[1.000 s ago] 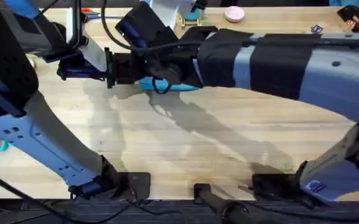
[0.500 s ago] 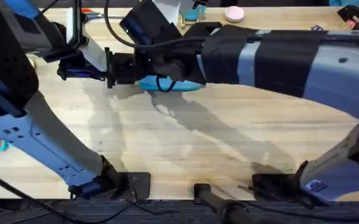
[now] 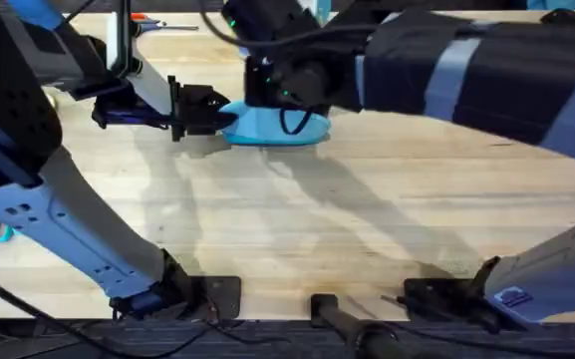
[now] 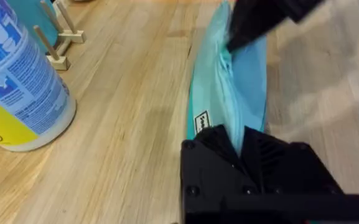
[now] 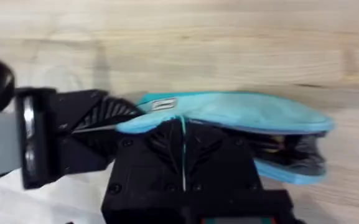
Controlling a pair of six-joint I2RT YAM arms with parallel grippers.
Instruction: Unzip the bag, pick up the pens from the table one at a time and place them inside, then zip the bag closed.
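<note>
The turquoise bag (image 3: 267,127) lies lengthwise on the wooden table (image 3: 347,229), toward the far side. My left gripper (image 3: 205,110) is shut on the bag's left end, and its fingers (image 4: 216,155) pinch the fabric (image 4: 229,93). My right gripper (image 3: 285,98) is over the bag's middle, its fingers (image 5: 160,149) shut at the zipper edge of the bag (image 5: 241,111). Beyond the right gripper the bag gapes open (image 5: 291,152) with dark slim things inside. I cannot tell whether they are the pens.
A blue, white and yellow cylindrical container (image 4: 14,81) stands beside the bag, with a small wooden rack (image 4: 58,40) behind it. An orange-handled tool (image 3: 145,18) lies at the far edge. The near half of the table is bare wood.
My right gripper has slid to the right along the bag and risen, and more of the turquoise fabric now shows. The left gripper has kept its hold on the bag's end.
</note>
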